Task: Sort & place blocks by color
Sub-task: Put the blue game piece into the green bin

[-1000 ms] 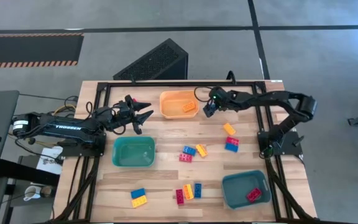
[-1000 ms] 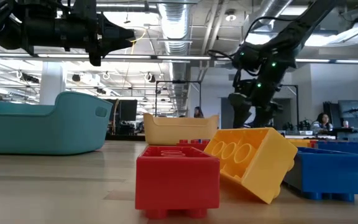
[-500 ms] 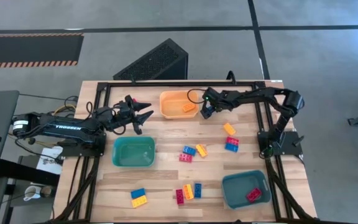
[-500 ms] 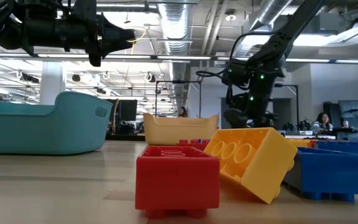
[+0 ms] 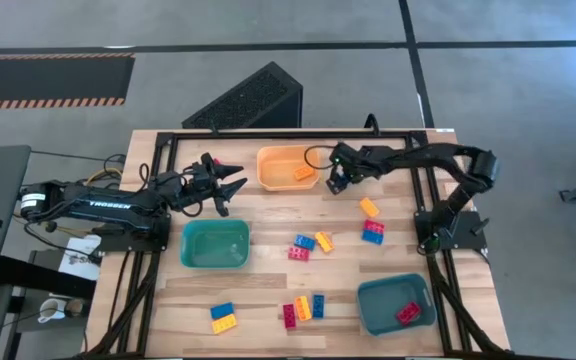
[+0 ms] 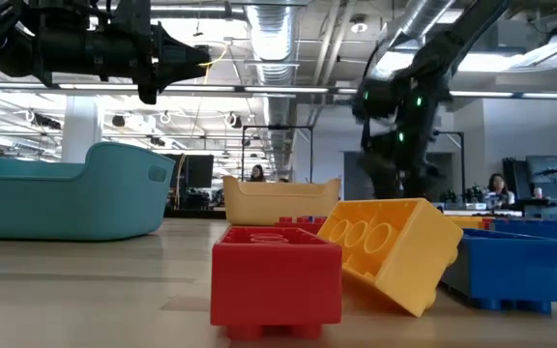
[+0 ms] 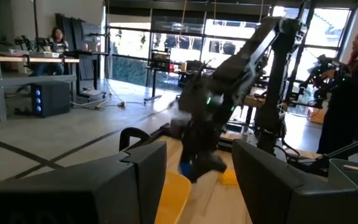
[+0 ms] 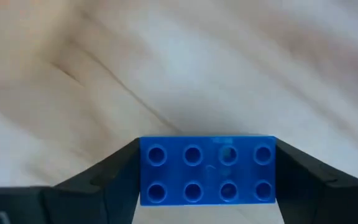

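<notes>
My right gripper (image 5: 336, 182) hangs over the far middle of the table, just right of the orange bin (image 5: 273, 160), and is shut on a blue studded block (image 8: 207, 171). Other red, yellow and blue blocks lie loose on the wood: a yellow one (image 5: 369, 207), a red-and-blue pair (image 5: 373, 232), a cluster at mid-table (image 5: 308, 243) and two groups near the front edge (image 5: 223, 317) (image 5: 303, 308). An orange-yellow block (image 5: 303, 172) lies in the orange bin and a red one (image 5: 408, 312) in the right teal bin. My left gripper (image 5: 233, 183) hovers open at far left. My right gripper pinches the blue block by its two short ends (image 8: 143, 171), one dark finger (image 8: 114, 177) on each. The fingers come from above, pointing down. The block sits level with its studs toward the wrist camera, lifted clear of the wooden table.
A teal bin (image 5: 193, 250) stands at left of centre and another (image 5: 378, 305) at the near right corner. A black frame (image 5: 168, 140) runs round the table's far and side edges. In the low view a red (image 6: 274, 280), a yellow (image 6: 395, 251) and a blue block (image 6: 520, 271) loom close.
My right gripper has closed on the blue block and moved a little; it shows blurred in the low view now. The left arm has kept still.
</notes>
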`<move>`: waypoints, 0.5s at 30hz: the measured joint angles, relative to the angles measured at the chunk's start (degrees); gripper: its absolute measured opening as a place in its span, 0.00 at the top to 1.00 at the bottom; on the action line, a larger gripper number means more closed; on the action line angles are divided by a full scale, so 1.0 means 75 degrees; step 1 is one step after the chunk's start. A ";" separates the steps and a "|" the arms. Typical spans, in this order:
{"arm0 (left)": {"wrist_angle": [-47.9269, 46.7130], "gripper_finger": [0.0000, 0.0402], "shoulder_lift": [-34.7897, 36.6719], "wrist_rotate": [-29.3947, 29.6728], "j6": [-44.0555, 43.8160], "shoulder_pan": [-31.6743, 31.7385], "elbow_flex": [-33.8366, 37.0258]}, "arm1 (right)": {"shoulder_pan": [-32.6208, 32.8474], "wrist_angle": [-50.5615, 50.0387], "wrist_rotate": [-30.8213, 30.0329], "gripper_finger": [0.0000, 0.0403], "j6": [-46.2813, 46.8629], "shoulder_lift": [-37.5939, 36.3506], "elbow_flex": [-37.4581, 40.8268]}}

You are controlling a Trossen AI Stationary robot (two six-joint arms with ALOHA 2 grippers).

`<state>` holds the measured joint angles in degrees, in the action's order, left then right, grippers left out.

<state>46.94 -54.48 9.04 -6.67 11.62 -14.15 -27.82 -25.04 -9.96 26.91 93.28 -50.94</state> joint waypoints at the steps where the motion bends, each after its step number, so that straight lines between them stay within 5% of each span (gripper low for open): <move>1: 0.0000 0.58 0.0000 0.0000 0.0000 0.0000 0.0000 | 0.0099 0.0010 -0.0029 0.27 0.0008 -0.0210 -0.0011; 7: 0.0020 0.58 0.0000 0.0000 -0.0003 0.0000 0.0000 | 0.1116 0.0934 -0.0056 0.23 0.0178 -0.1324 -0.0003; 15: 0.0110 0.58 0.0000 -0.0096 -0.0142 0.0000 0.0000 | 0.2839 0.4398 -0.0059 0.21 -0.0696 -0.1546 -0.0016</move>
<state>47.76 -54.48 8.32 -7.74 11.62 -14.15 -6.52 7.95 -10.40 21.68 81.69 -51.06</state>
